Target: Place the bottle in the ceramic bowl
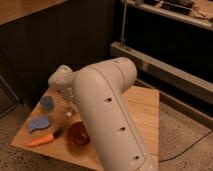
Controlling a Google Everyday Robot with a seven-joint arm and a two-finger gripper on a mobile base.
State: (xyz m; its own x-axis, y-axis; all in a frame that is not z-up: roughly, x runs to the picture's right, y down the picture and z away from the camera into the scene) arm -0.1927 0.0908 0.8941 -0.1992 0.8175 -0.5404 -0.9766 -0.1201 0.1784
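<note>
The ceramic bowl (78,135), round, glossy and reddish-brown, stands on the wooden table (142,107) near its front edge, partly behind my big white arm. The bottle (68,114) is a tiny whitish thing on the table just beyond the bowl. My gripper (70,107) hangs from the wrist right above the bottle, pointing down and open. The arm hides much of it. I cannot tell whether it touches the bottle.
A small blue cup (46,103) stands left of the gripper. A blue sponge (39,123) and an orange carrot (41,140) lie at the front left. Dark cabinets rise behind the table, and a metal rack (165,60) stands at the right.
</note>
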